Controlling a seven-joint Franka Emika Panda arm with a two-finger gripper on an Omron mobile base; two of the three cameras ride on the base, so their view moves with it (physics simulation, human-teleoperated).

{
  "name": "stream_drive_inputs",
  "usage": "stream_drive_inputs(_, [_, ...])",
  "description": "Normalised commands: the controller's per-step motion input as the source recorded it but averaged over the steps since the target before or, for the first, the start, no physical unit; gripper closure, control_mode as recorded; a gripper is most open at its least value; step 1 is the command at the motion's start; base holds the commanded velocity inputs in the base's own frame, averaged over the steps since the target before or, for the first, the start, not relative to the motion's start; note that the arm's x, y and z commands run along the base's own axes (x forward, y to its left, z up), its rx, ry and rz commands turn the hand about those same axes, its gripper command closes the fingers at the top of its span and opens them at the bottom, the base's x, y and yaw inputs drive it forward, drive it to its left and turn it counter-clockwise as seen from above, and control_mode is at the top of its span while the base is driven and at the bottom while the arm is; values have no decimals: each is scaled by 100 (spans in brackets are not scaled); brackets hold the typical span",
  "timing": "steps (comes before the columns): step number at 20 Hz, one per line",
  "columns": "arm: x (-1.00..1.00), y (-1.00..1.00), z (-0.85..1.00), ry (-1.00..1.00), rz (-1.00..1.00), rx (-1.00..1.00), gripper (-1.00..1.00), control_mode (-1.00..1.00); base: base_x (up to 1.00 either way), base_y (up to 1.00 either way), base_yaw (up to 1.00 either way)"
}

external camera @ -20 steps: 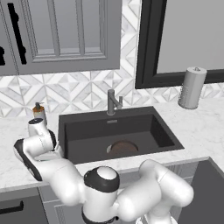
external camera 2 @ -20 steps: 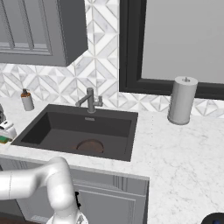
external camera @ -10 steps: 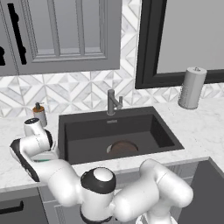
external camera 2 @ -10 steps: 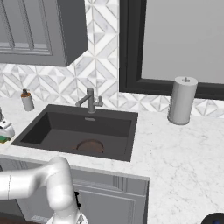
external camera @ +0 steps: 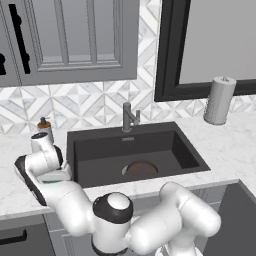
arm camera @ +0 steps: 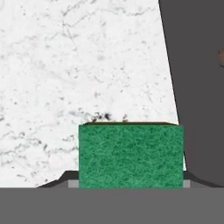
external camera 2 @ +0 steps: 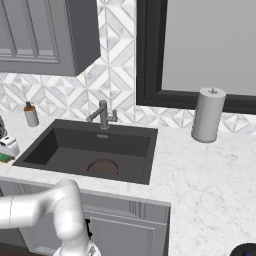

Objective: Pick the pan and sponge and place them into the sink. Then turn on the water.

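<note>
Sponge by the sink, pan in the basin

The green-topped sponge (arm camera: 130,155) is held in the gripper over the white marble worktop (arm camera: 78,65), just beside the matte black sink (external camera: 132,150); the round dark brown pan (external camera: 140,169) is sitting on the sink's floor, handle hard to make out.

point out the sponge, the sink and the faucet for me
sponge (arm camera: 130,155), hand view, middle of its green top
sink (external camera: 100,148), left base view, bare black back wall of the basin
faucet (external camera 2: 103,115), right base view, its upright grey stem
</note>
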Motion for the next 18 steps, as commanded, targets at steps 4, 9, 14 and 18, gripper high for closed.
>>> stream_drive_inputs(4, [-9, -82, 35, -9, -3, 0, 100, -100, 0, 0, 0])
stream_drive_inputs(9, [0, -91, 45, -2, -5, 0, 100, -100, 0, 0, 0])
stream_drive_inputs(14, [22, -83, 36, 0, -13, 0, 100, -100, 0, 0, 0])
stream_drive_inputs(18, [61, -50, 8, 1, -9, 0, 100, -100, 0, 0, 0])
